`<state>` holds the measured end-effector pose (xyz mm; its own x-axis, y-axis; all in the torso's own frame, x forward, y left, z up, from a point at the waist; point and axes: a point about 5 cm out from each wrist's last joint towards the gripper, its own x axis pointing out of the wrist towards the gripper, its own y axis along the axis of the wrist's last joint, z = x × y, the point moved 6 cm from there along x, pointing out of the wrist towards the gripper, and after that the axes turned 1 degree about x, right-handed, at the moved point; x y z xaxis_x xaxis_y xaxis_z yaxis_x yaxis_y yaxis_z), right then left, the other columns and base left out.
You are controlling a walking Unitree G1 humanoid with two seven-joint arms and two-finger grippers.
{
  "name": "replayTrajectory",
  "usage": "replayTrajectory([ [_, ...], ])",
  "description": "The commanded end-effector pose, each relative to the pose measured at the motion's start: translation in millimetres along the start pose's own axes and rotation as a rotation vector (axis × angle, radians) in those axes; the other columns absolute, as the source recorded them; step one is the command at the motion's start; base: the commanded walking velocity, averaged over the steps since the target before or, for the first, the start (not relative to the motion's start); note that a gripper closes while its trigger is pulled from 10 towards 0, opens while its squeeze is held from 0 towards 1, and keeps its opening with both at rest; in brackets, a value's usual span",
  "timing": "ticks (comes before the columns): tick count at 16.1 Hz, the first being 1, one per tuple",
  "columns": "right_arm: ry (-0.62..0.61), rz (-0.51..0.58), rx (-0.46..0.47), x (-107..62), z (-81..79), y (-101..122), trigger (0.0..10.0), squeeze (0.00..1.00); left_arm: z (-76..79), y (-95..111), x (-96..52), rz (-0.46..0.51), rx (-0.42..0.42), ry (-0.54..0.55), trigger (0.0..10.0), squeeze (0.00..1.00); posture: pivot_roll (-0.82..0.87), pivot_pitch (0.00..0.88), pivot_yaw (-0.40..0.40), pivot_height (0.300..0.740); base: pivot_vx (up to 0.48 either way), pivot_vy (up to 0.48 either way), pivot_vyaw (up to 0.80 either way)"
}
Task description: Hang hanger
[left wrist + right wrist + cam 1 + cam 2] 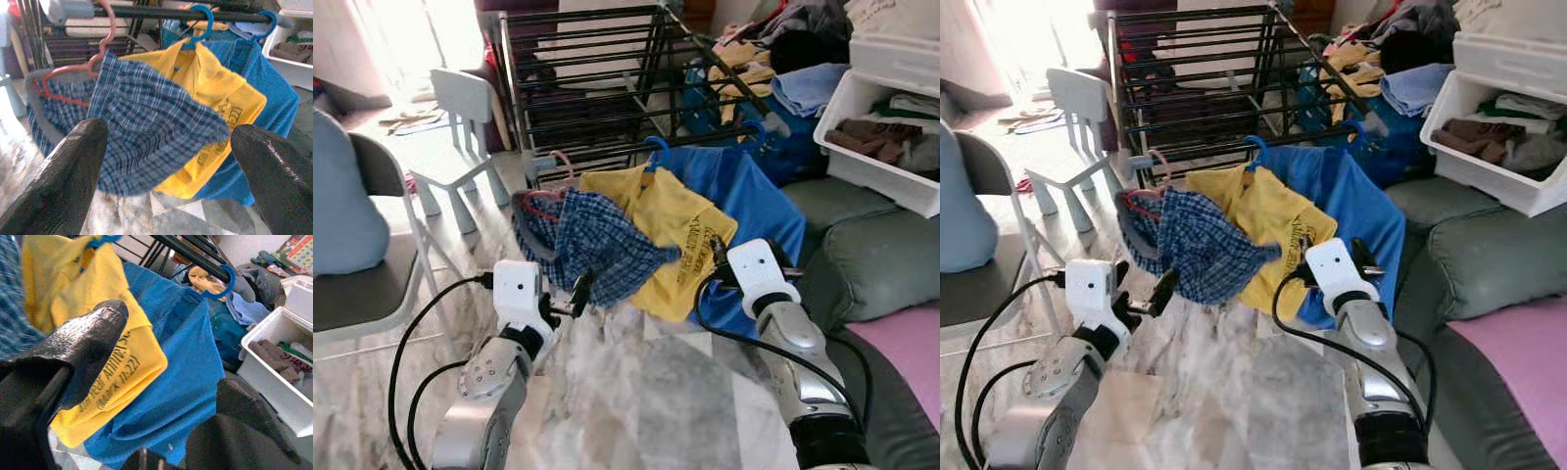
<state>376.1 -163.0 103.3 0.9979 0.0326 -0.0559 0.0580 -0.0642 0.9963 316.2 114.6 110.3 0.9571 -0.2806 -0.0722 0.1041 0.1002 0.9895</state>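
Note:
Three garments hang on hangers from the front rail of a black drying rack (587, 59). A blue plaid shirt (602, 245) is on a pink hanger (105, 39). A yellow shirt (666, 220) and a blue shirt (749, 191) each hang on a blue hanger (203, 19). My left gripper (570, 299) is open, low in front of the plaid shirt and not touching it. My right gripper (166, 377) is open too, close to the lower edges of the yellow and blue shirts, with nothing between its fingers.
A white child's chair (460, 108) stands left of the rack. A grey folding chair (372, 284) with a blue cushion is at my near left. At the right are a grey-green sofa (871, 255), a white bin (862, 162) of clothes and piled laundry. The floor is marble.

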Motion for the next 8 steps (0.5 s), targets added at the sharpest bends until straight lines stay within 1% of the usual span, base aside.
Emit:
replayTrajectory([
  [1, 0.01, 0.01, -0.011, 0.5, -2.8, 2.3, 10.0, 0.0, -0.6, 3.4, 1.2, 0.009, 0.011, -0.001, 10.0, 0.0, -0.07, 0.0, 0.004, 0.74, 0.352, 0.0, 0.0],
  [5, 0.007, 0.002, -0.019, 0.1, -1.5, 0.3, 10.0, 0.0, 0.6, 1.4, 1.0, 0.002, 0.011, -0.004, 10.0, 0.0, -0.07, 0.0, 0.008, 0.74, 0.358, 0.0, 0.0],
  [8, 0.028, -0.024, -0.034, -2.5, -4.5, -6.4, 10.0, 0.0, 1.5, 0.0, 1.6, -0.002, 0.009, -0.008, 10.0, 0.0, -0.08, 0.0, 0.009, 0.74, 0.358, 0.0, 0.0],
])
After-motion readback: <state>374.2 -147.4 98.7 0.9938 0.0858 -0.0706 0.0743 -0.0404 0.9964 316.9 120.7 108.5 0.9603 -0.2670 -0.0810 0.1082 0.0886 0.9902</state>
